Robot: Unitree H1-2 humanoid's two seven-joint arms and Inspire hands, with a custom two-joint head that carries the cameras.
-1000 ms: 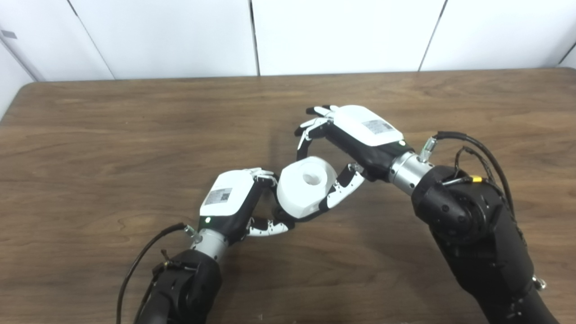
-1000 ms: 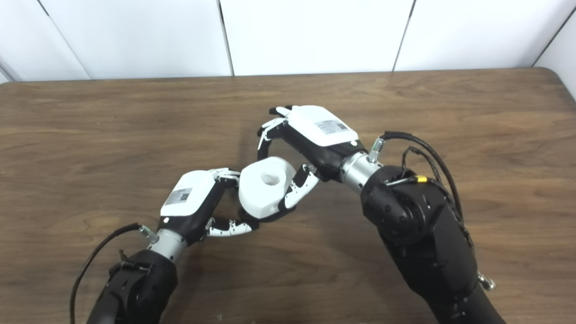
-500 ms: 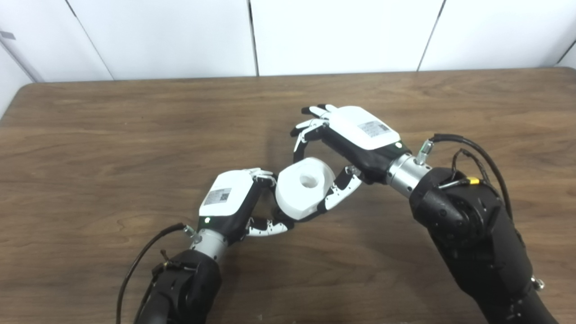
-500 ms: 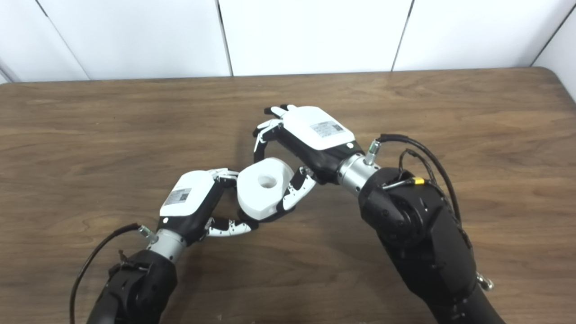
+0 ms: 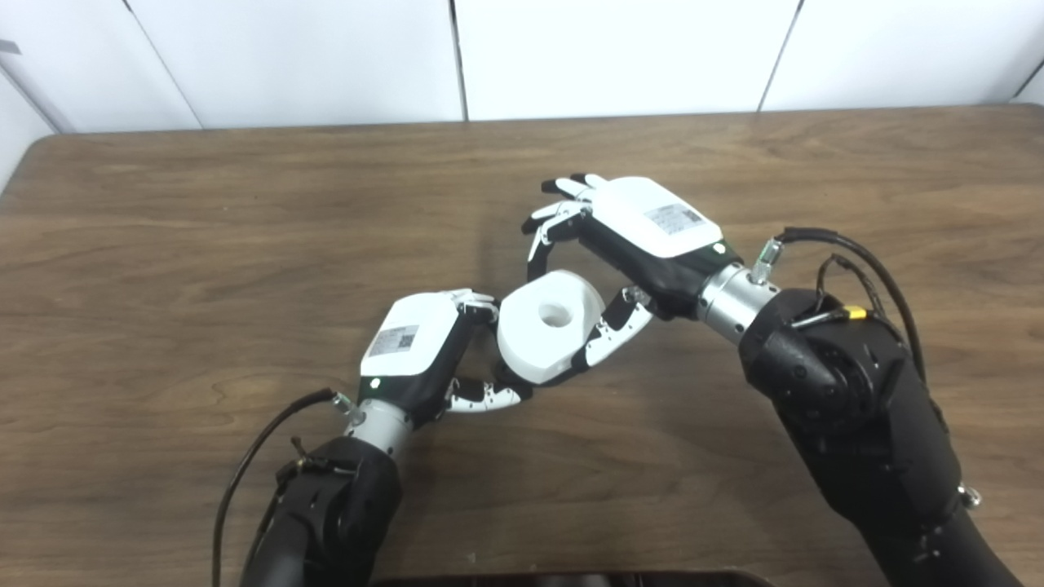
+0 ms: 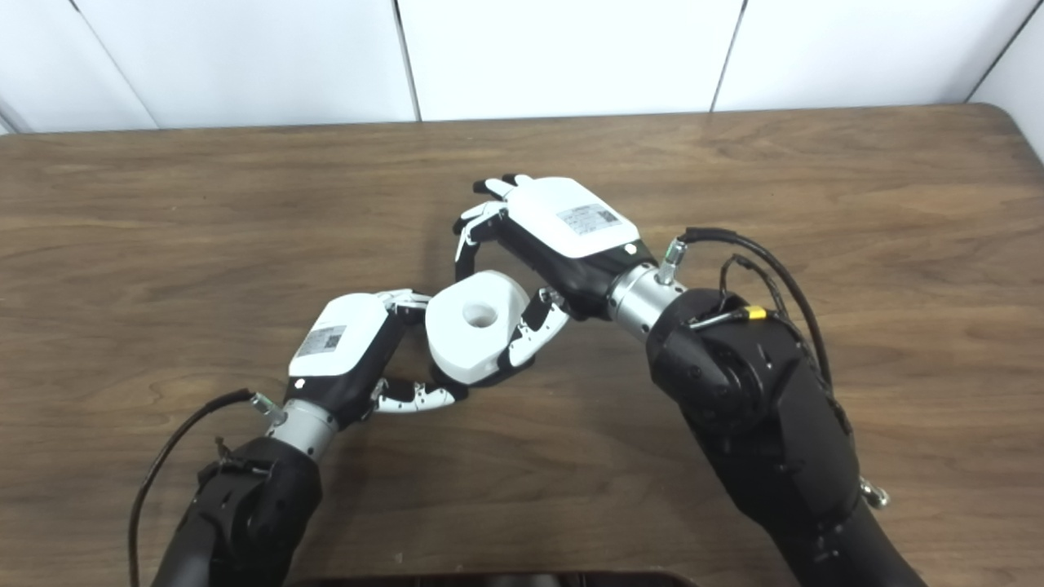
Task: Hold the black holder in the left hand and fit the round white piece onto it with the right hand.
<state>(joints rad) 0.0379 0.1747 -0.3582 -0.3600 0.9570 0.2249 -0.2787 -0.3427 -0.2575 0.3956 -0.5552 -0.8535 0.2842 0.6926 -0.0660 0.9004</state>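
White piece: round white piece [image 5: 548, 326] at frame centre, hole up, over the black holder [image 5: 512, 380].
Right hand: right hand [image 5: 632, 244] fingers clasp it.
Left hand: left hand [image 5: 424, 350] fingers grip holder.
Room: brown surface [image 5: 163, 244] bare to the far edge.

Bright, even overhead light; soft shadows under both arms on the table [image 5: 163, 244]; sharp focus, mild glare on white hand shells.
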